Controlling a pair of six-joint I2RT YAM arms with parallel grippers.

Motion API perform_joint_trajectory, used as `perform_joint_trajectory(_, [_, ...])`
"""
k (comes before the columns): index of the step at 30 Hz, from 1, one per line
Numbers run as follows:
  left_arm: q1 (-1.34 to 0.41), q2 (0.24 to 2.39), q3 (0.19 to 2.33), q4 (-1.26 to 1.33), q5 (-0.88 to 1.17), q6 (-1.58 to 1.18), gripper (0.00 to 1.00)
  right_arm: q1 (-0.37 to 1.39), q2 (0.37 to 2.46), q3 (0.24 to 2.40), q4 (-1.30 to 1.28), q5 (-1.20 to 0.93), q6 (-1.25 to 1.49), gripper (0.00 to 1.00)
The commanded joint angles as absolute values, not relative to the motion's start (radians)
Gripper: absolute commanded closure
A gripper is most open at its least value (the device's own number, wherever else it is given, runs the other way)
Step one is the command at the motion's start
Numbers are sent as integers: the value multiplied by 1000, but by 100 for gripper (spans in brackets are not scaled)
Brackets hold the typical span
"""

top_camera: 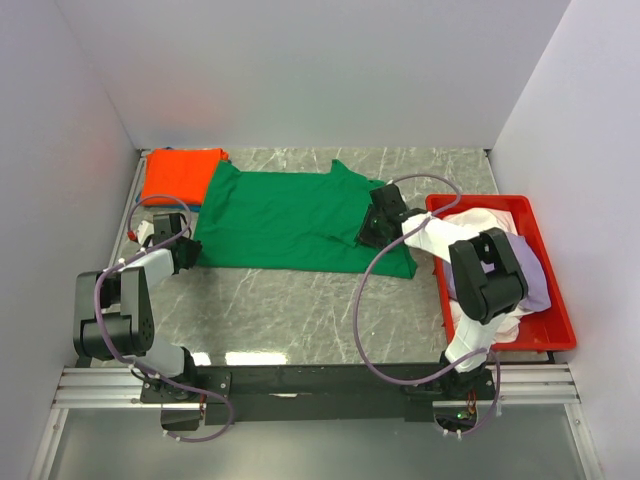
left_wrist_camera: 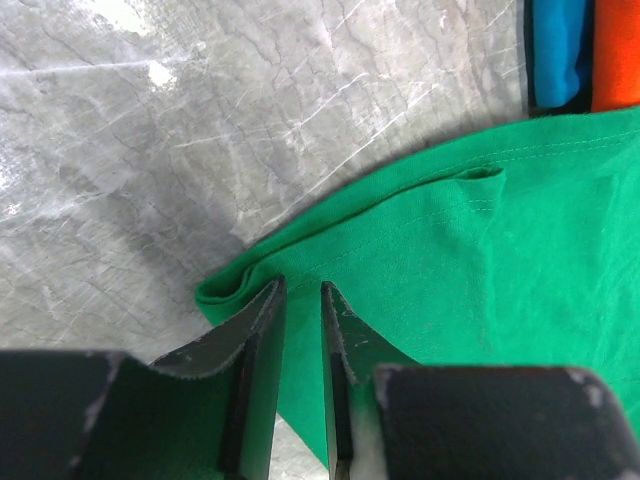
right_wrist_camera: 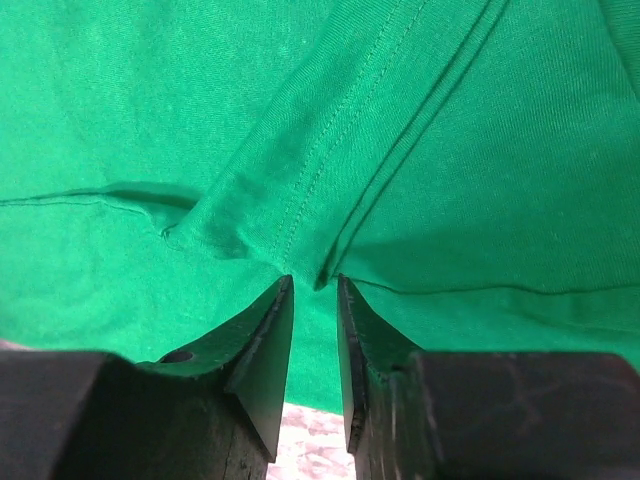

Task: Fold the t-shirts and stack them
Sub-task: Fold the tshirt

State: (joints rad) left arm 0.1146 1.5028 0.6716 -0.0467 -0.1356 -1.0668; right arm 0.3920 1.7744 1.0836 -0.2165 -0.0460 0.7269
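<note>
A bright green t-shirt (top_camera: 290,220) lies spread on the marble table, sleeves to the right. My left gripper (top_camera: 190,252) is at its lower left corner, jaws nearly closed with the green hem (left_wrist_camera: 420,260) between them; it also shows in the left wrist view (left_wrist_camera: 302,288). My right gripper (top_camera: 372,232) is at the shirt's right side near a sleeve seam, jaws part open just at the bunched green cloth (right_wrist_camera: 300,150); it also shows in the right wrist view (right_wrist_camera: 315,280). A folded orange t-shirt (top_camera: 180,175) lies at the back left on a blue one (left_wrist_camera: 558,50).
A red plastic tray (top_camera: 480,202) stands at the right, holding a white t-shirt (top_camera: 440,240) and a lilac one (top_camera: 535,285). The right arm's body hangs over the tray. White walls close in the left, back and right sides.
</note>
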Motion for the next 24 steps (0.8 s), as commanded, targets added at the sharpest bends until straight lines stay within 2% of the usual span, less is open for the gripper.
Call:
perform_joint_trajectory(1, [118,1508,670,-15,-130,-1057,74,394,1779,1083,-147,-44,744,69])
perform_joint_trajectory(17, [120,1516,670,-12,-127,-1054,74,420,1851,1124,-156,-46,747,65])
perform_joint_trajectory(24, [120,1519,670,-9,-126,-1054,74,426,1859,1161,-173,-45,747,76])
